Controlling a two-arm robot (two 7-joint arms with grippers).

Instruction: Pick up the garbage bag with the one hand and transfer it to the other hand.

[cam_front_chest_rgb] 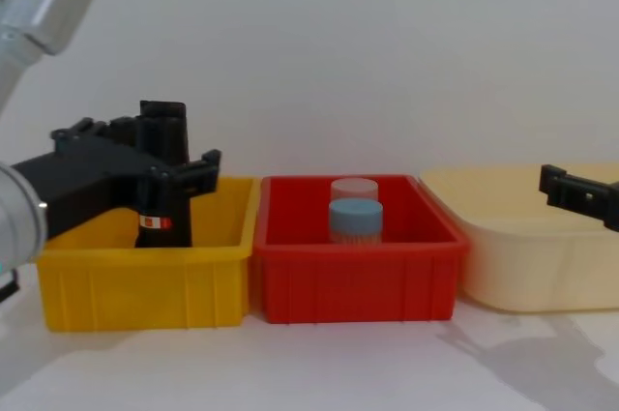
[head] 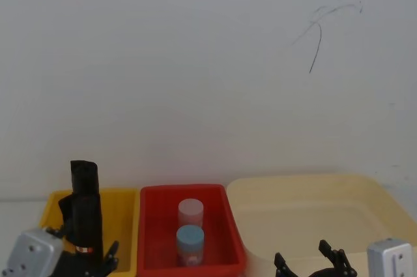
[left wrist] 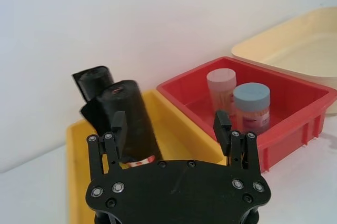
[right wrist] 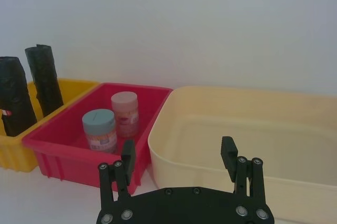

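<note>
We see one pale tabletop (cam_front_chest_rgb: 319, 363) carrying three bins in a row. The cream bin (cam_front_chest_rgb: 522, 256) is the largest and sits on the right, the red bin (cam_front_chest_rgb: 353, 280) is in the middle, and the yellow bin (cam_front_chest_rgb: 145, 280) is on the left. Each bin stands just beside its neighbour. We count two arms. The left one reaches in over the yellow bin, and the right one hangs near the cream bin's front edge. The left claw (left wrist: 169, 121) is spread wide around the garbage bag (left wrist: 139, 124). One finger (left wrist: 118, 129) lies across the bag's side, though we cannot tell whether it actually touches. The other finger stands well apart from the bag, so nothing is pinched. The right claw (right wrist: 178, 153) is also spread, and nothing lies between its fingers. We count two black rolls, both standing on end in the yellow bin and rising above its rim. The garbage bag is the nearer one to the left claw. It leans slightly and has a small red-and-white label low on its side. The second roll (left wrist: 95, 79) stands just behind it, toward the wall. We also count two jars in the red bin, just beside one another: a pink jar (left wrist: 221, 89) and a blue-lidded jar (left wrist: 251, 103).
</note>
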